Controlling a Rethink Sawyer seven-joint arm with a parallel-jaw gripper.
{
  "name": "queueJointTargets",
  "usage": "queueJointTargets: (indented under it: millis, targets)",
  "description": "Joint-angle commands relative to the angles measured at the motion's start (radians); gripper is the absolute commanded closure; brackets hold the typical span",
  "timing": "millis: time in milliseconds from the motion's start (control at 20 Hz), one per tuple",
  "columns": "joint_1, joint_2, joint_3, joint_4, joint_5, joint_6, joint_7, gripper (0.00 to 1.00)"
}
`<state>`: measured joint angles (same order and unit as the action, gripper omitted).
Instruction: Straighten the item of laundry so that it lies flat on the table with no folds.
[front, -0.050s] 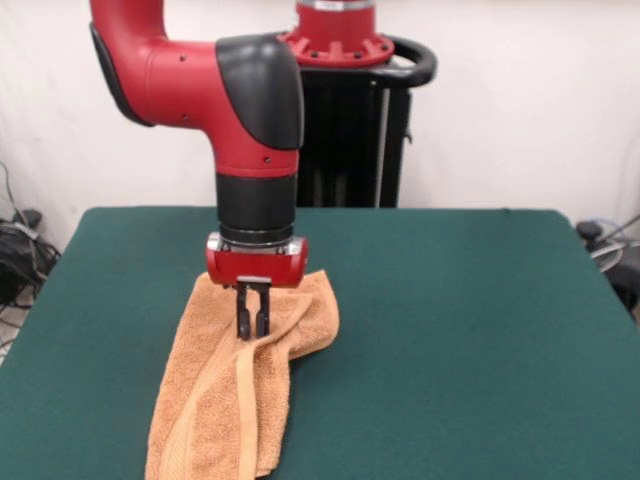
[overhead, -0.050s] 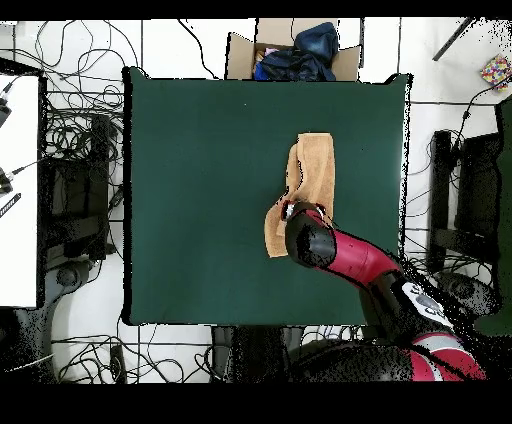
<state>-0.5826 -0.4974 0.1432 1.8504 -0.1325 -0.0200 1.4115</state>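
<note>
The orange-tan towel lies on the dark green table, rumpled and folded lengthwise rather than spread flat. In the front view it runs from about the middle of the table down to the near edge, left of centre, with one long side doubled over so that a smooth woven band shows as a strip down its length, and a bunched fold bulges out to the right just below the arm. The gripper points straight down from the red and black arm and its dark jaws stand close together with their tips touching the towel at the fold, where the cloth seems to be pinched between them; the fabric rises slightly towards the tips. In the overhead view the towel is a narrow, crooked strip lying right of the table's centre, narrower at the end farther from the robot and widening towards the other end, which the arm's wrist partly covers. A cardboard box with dark cloth in it sits beyond the far edge of the table.
</note>
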Motion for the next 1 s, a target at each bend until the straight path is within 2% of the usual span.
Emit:
queueJointTargets:
  millis: [50, 150, 450, 750, 850, 1000]
  targets:
    - [0.053, -0.021, 0.02, -0.019, 0.062, 0.129, 0.184, 0.0]
    - [0.089, -0.027, -0.023, -0.025, 0.076, 0.132, 0.199, 0.0]
    - [0.065, 0.028, 0.023, -0.039, 0.068, 0.102, 0.186, 0.0]
    - [0.081, 0.043, 0.007, -0.025, 0.072, 0.067, 0.208, 0.0]
    - [0.107, 0.054, -0.028, -0.03, 0.074, 0.018, 0.226, 0.0]
    - [0.099, 0.078, -0.029, -0.038, 0.064, -0.013, 0.222, 0.0]
